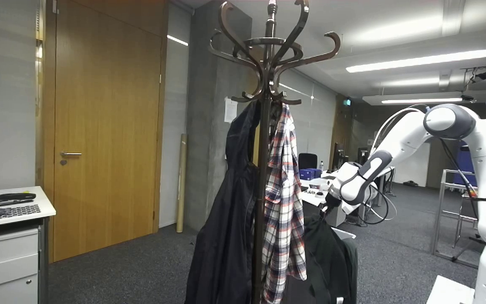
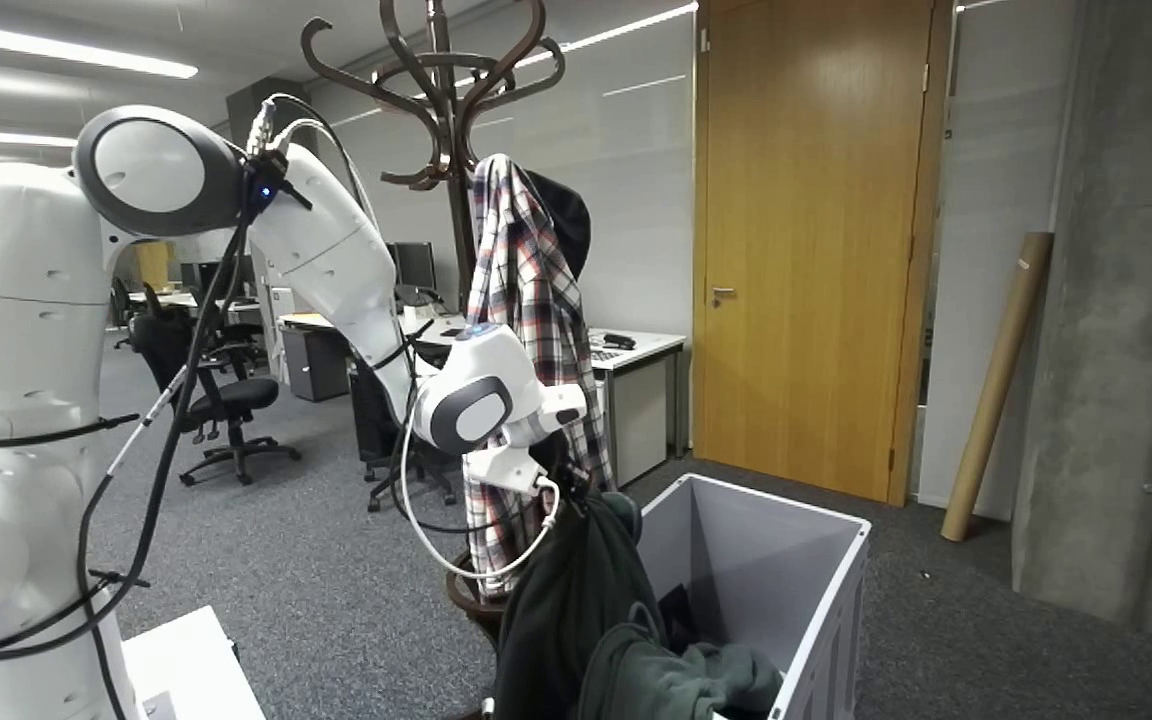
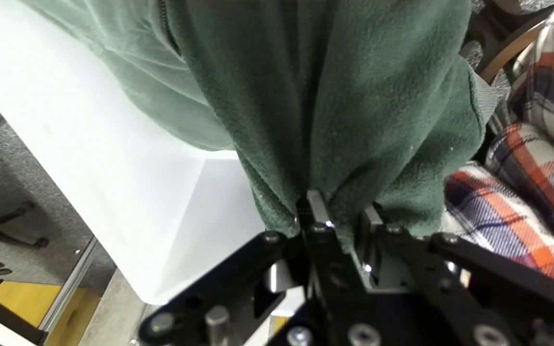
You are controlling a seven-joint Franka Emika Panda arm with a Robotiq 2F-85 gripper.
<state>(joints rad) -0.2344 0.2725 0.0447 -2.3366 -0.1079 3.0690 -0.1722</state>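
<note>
Pincer (image 3: 344, 216) is closed upon cloth: its two fingers (image 3: 319, 207) pinch a gathered part of a green jacket (image 3: 368, 105), and some of the cloth is visible in the narrow gap between them. The jacket hangs down from this grip, at the side of the grey box (image 2: 751, 570); in an exterior view it covers the near edge, so I cannot tell how much is inside. In the wrist view the jacket looks deep green, soft and a little fuzzy, like fleece. Long folds run from the grip, one border shows the teeth of a zipper (image 3: 164, 21), and another border finishes in a paler ribbed band (image 3: 484, 96). In both exterior views it appears much darker, almost black, with a peak under the pincer and a wider shape below. Next to it, paler green cloth (image 2: 686, 680) lies crumpled in the box; whether it belongs to the same jacket, I cannot say. Near the jacket, a checked shirt (image 1: 285, 185) in white, red and dark blue hangs on the brown coat stand (image 1: 261, 181), together with a dark coat (image 1: 230, 219). Farther away are a leaning cardboard tube (image 2: 996, 390) and a wooden door (image 2: 806, 250).
</note>
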